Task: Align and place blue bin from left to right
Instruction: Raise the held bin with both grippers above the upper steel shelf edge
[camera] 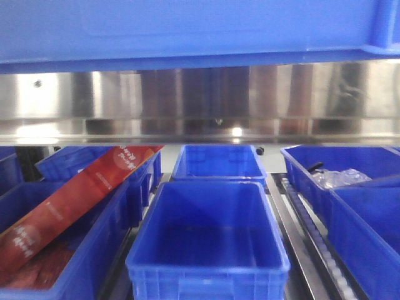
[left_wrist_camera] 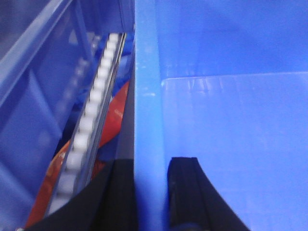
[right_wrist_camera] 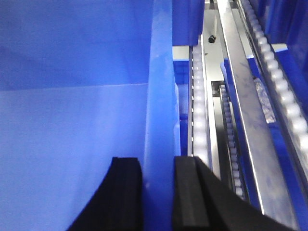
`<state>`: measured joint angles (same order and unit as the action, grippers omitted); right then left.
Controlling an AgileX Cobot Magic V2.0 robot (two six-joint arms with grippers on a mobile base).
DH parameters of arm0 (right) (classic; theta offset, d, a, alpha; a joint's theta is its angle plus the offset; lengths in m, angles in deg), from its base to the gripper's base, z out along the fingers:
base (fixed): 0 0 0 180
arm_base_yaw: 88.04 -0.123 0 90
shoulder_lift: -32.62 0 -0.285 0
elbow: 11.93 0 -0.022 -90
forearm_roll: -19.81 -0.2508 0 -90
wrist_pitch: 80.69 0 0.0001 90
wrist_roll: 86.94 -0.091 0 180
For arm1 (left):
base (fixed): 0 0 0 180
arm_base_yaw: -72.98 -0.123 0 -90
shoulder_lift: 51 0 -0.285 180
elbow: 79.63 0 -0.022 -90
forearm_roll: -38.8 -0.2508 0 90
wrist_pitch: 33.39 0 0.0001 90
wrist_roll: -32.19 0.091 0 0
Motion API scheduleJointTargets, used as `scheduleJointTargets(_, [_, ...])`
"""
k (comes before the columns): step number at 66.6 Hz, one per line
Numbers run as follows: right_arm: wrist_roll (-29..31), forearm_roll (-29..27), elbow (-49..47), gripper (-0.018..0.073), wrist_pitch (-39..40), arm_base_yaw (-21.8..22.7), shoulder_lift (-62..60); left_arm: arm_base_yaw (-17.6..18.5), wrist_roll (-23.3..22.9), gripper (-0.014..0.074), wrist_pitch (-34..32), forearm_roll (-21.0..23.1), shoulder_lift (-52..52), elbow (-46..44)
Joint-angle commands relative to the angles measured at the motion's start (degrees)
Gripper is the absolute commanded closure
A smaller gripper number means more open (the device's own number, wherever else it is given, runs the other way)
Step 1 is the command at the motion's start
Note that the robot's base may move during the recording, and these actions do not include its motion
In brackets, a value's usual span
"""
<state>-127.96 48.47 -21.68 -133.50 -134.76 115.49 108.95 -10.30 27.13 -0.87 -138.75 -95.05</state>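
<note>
The blue bin (camera: 187, 28) hangs high in the front view, filling the top edge above the rack. In the left wrist view my left gripper (left_wrist_camera: 151, 163) is shut on the bin's left wall (left_wrist_camera: 149, 96), one black finger outside and one inside. In the right wrist view my right gripper (right_wrist_camera: 158, 163) is shut on the bin's right wall (right_wrist_camera: 161, 96) in the same way. The bin's smooth inside floor (right_wrist_camera: 72, 144) shows nothing in it. Neither gripper appears in the front view.
Below stand an empty blue tub (camera: 209, 237) and another behind it (camera: 219, 161). A left tub holds red packets (camera: 69, 194); right tubs (camera: 340, 178) hold a clear wrapped item. Roller tracks (camera: 312, 231) (left_wrist_camera: 91, 120) (right_wrist_camera: 284, 91) run between them. A steel beam (camera: 200, 97) spans the view in front of the tubs.
</note>
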Motion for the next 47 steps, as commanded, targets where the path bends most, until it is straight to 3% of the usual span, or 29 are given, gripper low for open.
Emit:
scheduleJointTargets(1, [0.56,0.83,-0.96,0.0638,7.01,-0.36,-0.97,0.37,0.07,0.0707,-4.99,-1.15,0.78,-0.62])
scheduleJointTargets(47, [0.56,0.83,-0.96,0.0638,7.01,-0.36,-0.97,0.37,0.07,0.0707,-4.99,-1.40,0.78,-0.62])
